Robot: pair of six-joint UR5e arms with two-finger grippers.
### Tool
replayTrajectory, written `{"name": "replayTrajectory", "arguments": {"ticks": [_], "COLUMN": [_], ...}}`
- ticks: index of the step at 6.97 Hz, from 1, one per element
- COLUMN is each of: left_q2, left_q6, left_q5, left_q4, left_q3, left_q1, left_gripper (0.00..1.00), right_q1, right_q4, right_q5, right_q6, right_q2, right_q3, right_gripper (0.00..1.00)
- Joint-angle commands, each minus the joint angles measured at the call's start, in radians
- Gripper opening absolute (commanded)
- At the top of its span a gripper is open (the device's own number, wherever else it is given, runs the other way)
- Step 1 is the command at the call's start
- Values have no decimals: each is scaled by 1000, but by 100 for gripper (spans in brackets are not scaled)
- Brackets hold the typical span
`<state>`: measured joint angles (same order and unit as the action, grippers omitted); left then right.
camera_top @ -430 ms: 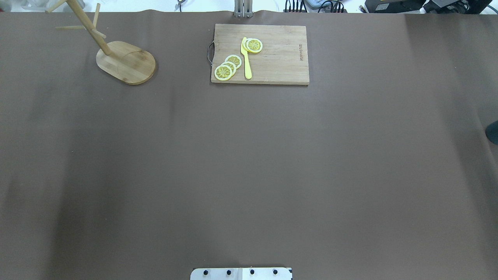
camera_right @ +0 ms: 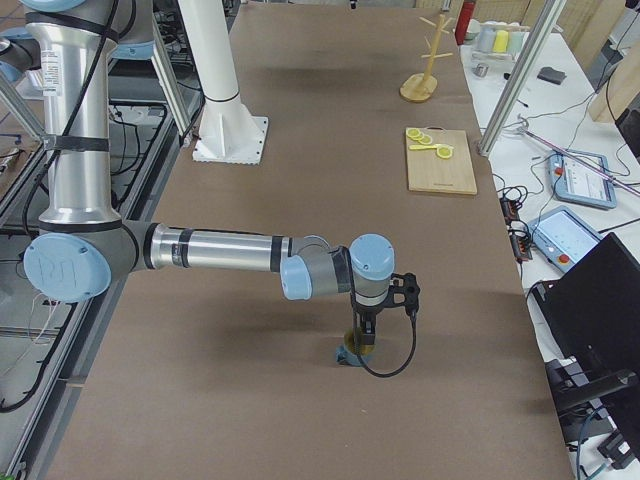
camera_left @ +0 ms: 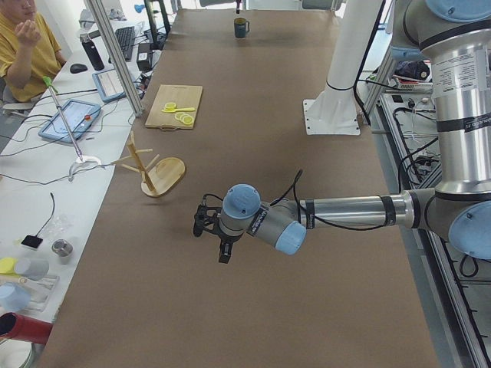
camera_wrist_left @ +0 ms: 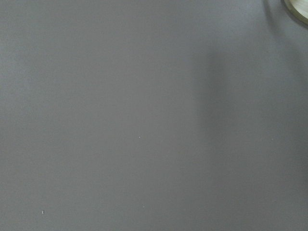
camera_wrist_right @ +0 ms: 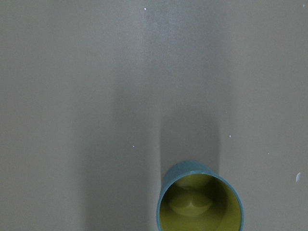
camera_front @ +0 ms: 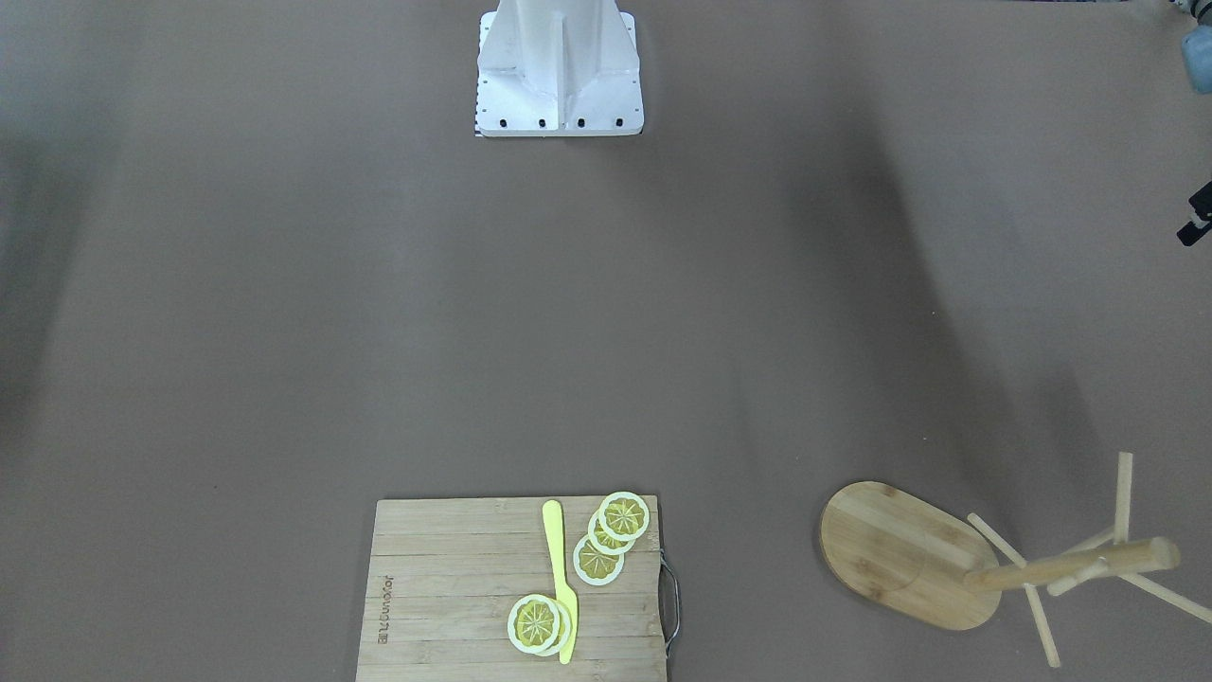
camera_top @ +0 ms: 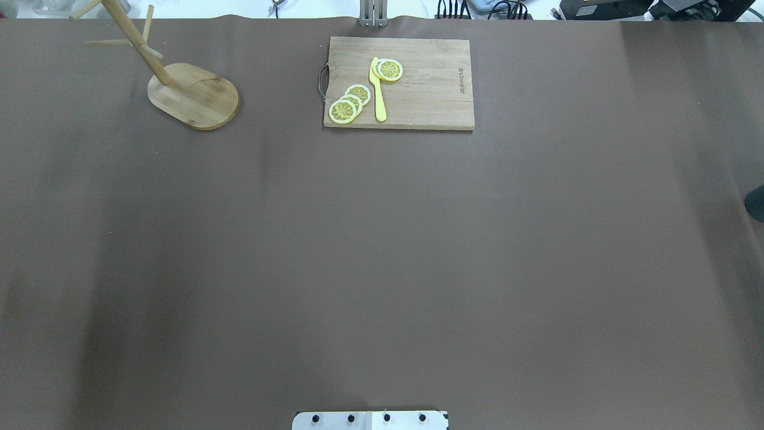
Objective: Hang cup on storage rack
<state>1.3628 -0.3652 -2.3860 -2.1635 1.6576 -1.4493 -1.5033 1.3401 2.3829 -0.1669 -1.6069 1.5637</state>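
The cup point(camera_wrist_right: 199, 202) is slate-blue with a yellow-olive inside. It stands upright on the brown table near its right end, also seen as the cup point(camera_right: 352, 354) and the cup point(camera_left: 241, 27). Its handle shows. My right gripper point(camera_right: 360, 338) points down right over the cup; I cannot tell whether it is open or shut. The storage rack point(camera_top: 192, 95) is a bamboo mug tree with bare pegs at the far left, also seen as the rack point(camera_front: 909, 554). My left gripper point(camera_left: 222, 254) hangs above bare table short of the rack point(camera_left: 157, 172); its state is unclear.
A bamboo cutting board point(camera_top: 399, 83) with lemon slices point(camera_top: 349, 104) and a yellow knife point(camera_top: 378, 89) lies at the far middle. The robot's white base point(camera_front: 559, 71) stands at the near edge. A person point(camera_left: 27, 46) sits at a side desk beyond the table.
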Motion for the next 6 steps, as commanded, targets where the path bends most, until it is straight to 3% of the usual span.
{"name": "replayTrajectory", "arguments": {"ticks": [1,6], "left_q2": [-7,1], "left_q6": [-6,-3], "left_q5": [-5,-4], "left_q4": [-7,-53], "left_q3": [1,-27], "left_q1": [-2,1], "left_gripper": [98,98], "right_q1": [0,2], "right_q4": [-6,-7], "right_q5": [25,13], "right_q6": [0,-11], "right_q2": [-8,-7], "right_q3": [-8,-8], "right_gripper": [100,100]}}
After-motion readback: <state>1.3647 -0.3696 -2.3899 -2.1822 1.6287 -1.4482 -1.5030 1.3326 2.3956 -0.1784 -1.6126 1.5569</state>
